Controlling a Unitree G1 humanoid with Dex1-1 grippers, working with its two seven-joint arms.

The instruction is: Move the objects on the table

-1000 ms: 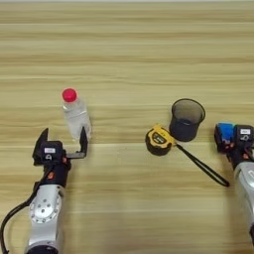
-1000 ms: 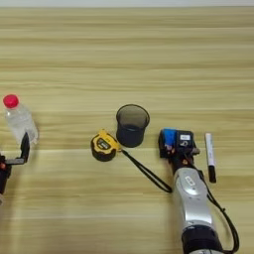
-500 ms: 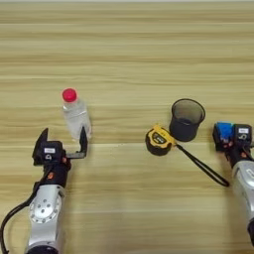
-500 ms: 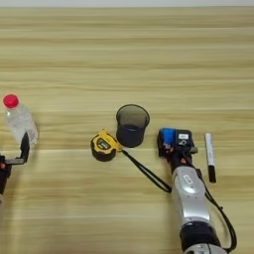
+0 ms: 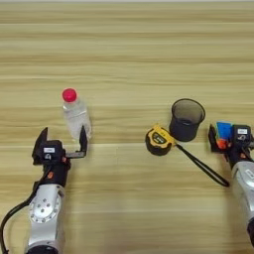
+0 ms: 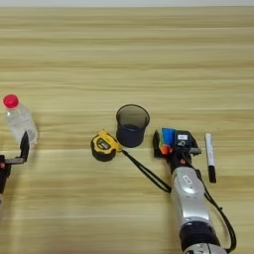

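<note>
Left fingers spread wide, bottle upright just beyond, nearer counter's far edge; right gripper open around puzzle cube.

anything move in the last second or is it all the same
The right pincer opened. The left pincer sits open just below the bottle, one finger beside it. The right pincer is at the cube. The tape measure, cup and pen lie where they were.

Bottle upright at left; tape measure beside cup; cube at right.
</note>
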